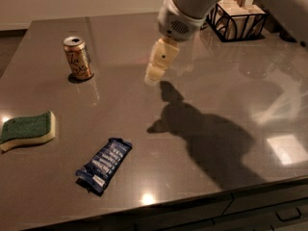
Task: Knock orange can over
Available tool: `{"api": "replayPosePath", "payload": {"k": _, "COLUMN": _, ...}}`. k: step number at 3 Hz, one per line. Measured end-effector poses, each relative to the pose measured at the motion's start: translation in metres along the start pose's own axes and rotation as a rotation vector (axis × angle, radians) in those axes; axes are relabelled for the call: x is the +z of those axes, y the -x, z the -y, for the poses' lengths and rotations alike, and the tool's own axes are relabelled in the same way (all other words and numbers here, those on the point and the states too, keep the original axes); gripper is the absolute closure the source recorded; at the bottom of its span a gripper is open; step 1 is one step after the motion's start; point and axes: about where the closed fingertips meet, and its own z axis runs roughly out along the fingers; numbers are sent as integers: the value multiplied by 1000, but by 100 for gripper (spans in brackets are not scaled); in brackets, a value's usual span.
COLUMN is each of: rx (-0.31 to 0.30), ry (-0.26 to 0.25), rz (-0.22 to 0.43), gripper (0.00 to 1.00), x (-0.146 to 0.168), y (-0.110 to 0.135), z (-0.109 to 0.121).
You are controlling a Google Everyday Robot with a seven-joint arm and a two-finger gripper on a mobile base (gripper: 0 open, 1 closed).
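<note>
The orange can (78, 57) stands upright on the brown table (144, 124) at the far left, silver top up, dark cursive lettering facing me. My gripper (155, 73) hangs from the white arm near the table's middle back, well to the right of the can and apart from it, above the surface. It holds nothing that I can see.
A green and yellow sponge (28, 130) lies at the left edge. A blue snack packet (104, 165) lies near the front. A black wire basket (238, 17) with light packets stands at the back right. The table's front edge runs along the bottom.
</note>
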Motion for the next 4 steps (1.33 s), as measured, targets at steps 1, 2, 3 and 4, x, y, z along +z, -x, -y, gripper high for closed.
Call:
{"api": "replayPosePath", "payload": {"k": 1, "rx": 33, "ry": -1, "rz": 57, "gripper": 0, "x": 35, "y": 35, "z": 17}}
{"api": "replayPosePath", "payload": {"k": 2, "rx": 107, "ry": -17, "rz": 123, "gripper": 0, "x": 73, "y": 70, "z": 39}}
{"api": "replayPosePath", "payload": {"k": 3, "rx": 161, "ry": -28, "rz": 180, "gripper": 0, "x": 99, "y": 96, "z": 53}}
{"api": "replayPosePath", "payload": {"k": 4, "rx": 189, "ry": -31, "rz": 233, "gripper": 0, "x": 125, "y": 122, "z": 60}}
